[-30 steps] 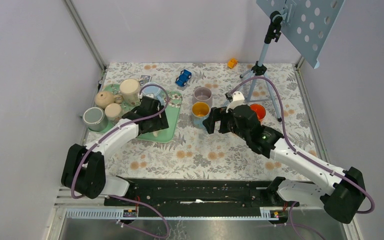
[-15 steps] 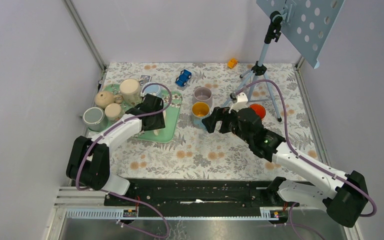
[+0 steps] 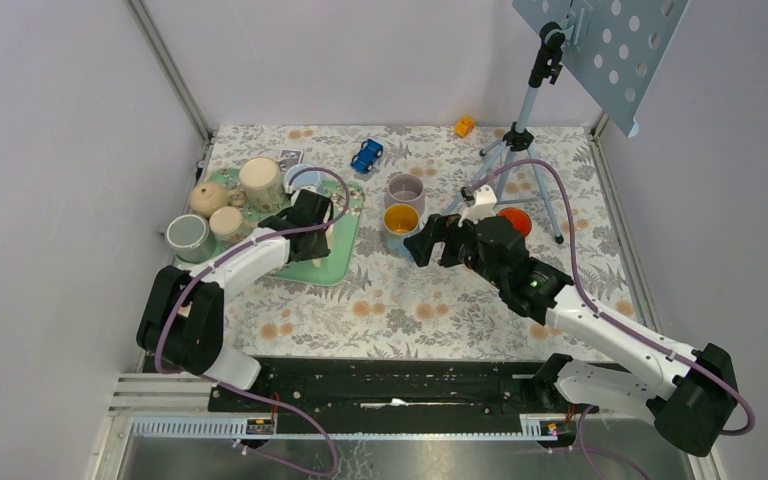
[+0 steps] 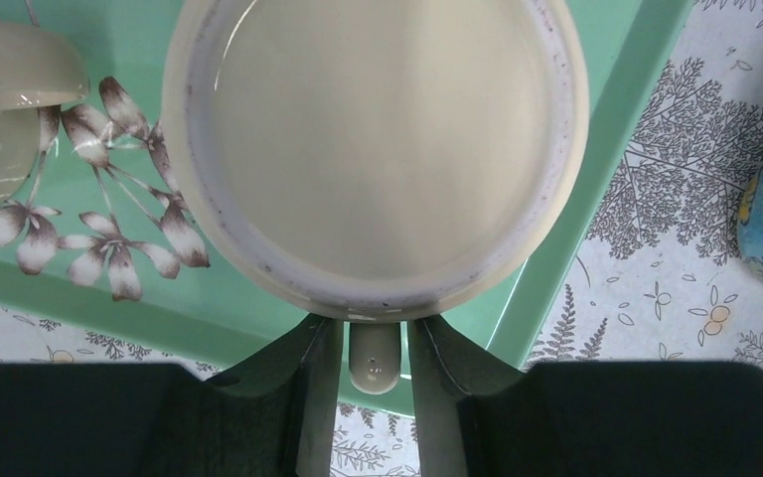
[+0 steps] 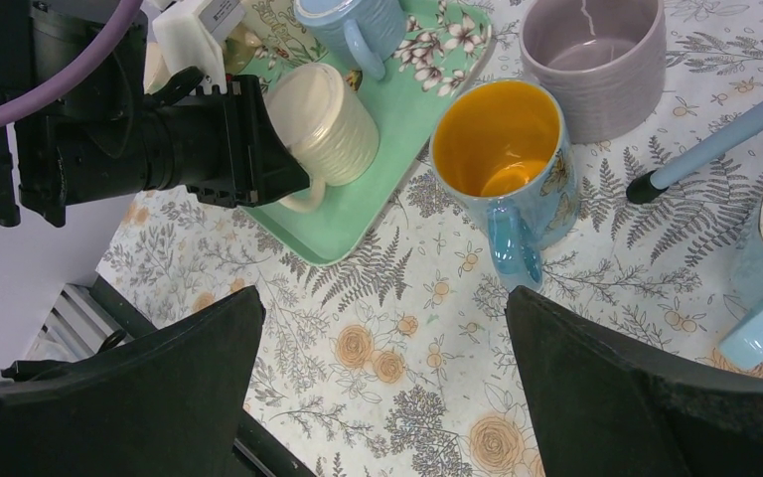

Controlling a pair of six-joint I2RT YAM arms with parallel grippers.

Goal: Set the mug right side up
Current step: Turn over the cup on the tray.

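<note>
The mug (image 4: 378, 149) is cream and ribbed and stands upside down on the green tray (image 4: 556, 199), its flat base filling the left wrist view. Its handle (image 4: 375, 363) sits between the fingers of my left gripper (image 4: 375, 333), which is closing on it. From above, the mug (image 3: 332, 238) is mostly hidden under the left gripper (image 3: 312, 225) at the tray's (image 3: 335, 268) right side. The right wrist view shows the mug (image 5: 323, 119) with the left gripper (image 5: 209, 139) against it. My right gripper (image 3: 430, 240) hovers open over the tablecloth, nothing between its fingers (image 5: 382, 298).
A blue mug with a yellow inside (image 3: 401, 222) and a lilac mug (image 3: 404, 189) stand right of the tray. A light blue mug (image 3: 303, 180), cream cup (image 3: 259, 180) and teapot (image 3: 207, 197) crowd the tray's back. A tripod (image 3: 515, 140) and toy car (image 3: 366, 155) stand behind.
My left gripper's jaws have nearly closed from wide apart around the mug's handle, and the left arm has shifted slightly right. The right arm has barely moved.
</note>
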